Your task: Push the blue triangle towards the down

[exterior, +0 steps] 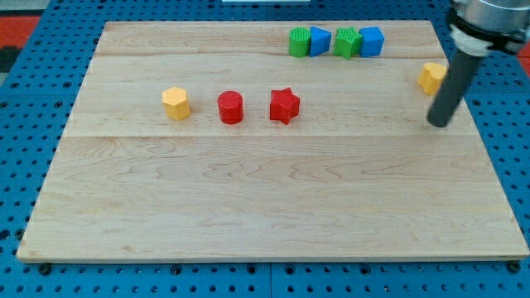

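Tip [441,124] beside yellow block [431,78] (no writing), far from blue triangle [320,41]

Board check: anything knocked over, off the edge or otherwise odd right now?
Nothing stands out. Every block sits flat on the board. The yellow block at the view's right is near the edge but fully on it, partly behind my rod; my tip is just below it.

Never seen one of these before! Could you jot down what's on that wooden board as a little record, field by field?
board: wooden table top
top row, left to right: green block, blue triangle, second green block, blue block
middle row: yellow block, red cylinder, red star
right edge: another yellow block
my tip: just below that yellow block, far from the blue triangle
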